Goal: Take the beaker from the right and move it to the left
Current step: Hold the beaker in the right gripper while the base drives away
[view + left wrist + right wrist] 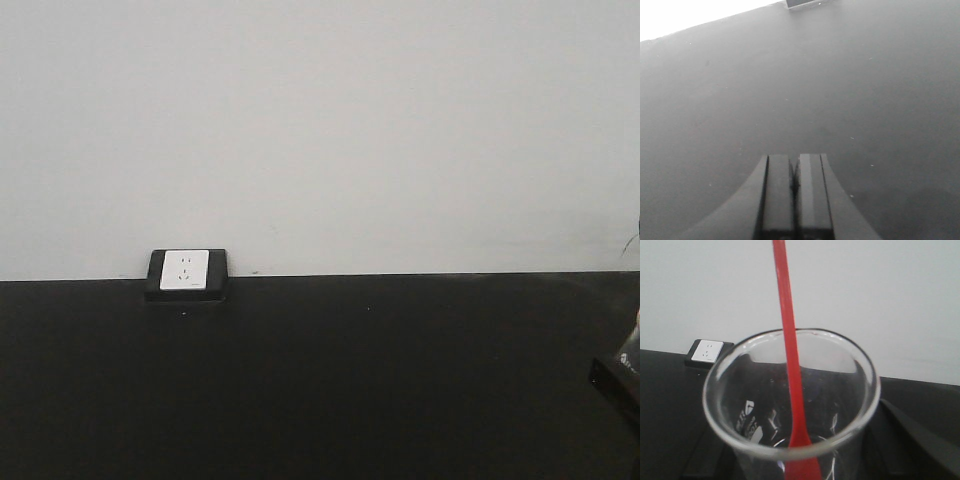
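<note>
One beaker, with one red rod standing in it, sits between the fingers of the right gripper. Whether they clamp the glass cannot be told. The left gripper is closed and empty above the tabletop. The carry leftward is best done level and slow, so the rod does not tip out. One socket lies beyond.

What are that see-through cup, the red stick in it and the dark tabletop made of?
The beaker looks like clear glass: transparent, glossy, with bright glints on its rolled rim, though clear plastic can't be ruled out. The red stirring rod seems smooth plastic, evenly coloured, slightly shiny. The black tabletop has a matt, uniform finish; its material is unclear.
</note>
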Tool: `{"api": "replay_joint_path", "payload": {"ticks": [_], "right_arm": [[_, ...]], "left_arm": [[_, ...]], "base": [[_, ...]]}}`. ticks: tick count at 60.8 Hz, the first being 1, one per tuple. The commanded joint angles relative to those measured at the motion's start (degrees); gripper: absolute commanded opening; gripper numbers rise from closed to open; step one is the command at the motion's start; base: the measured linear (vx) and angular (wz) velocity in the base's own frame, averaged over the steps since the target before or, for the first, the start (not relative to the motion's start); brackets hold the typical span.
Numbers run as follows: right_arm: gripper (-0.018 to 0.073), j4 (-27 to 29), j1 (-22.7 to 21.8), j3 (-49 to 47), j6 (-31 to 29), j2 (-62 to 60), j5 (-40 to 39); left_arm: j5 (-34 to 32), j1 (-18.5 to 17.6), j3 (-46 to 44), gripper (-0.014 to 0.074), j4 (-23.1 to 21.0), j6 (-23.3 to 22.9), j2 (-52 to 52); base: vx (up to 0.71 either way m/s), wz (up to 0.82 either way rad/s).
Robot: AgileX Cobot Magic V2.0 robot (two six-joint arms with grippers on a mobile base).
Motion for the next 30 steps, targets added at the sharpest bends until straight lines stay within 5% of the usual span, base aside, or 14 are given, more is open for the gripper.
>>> {"api": "replay_joint_path", "payload": {"ticks": [1,30], "right_arm": [[-0.0003,0.85,-0.17,-1.78,0.13,-0.31,-0.95],[-0.0003,0.85,-0.17,-1.78,0.13,-0.31,-0.95]], "left_arm": [[-4.38,-0.12,1.06,-0.0006,0.05,-0.06,-0.35],[-4.38,-0.12,1.06,-0.0006,0.05,-0.06,-0.35]], "base": [[-0.04,-0.06],[-0.16,-0.04]]}}
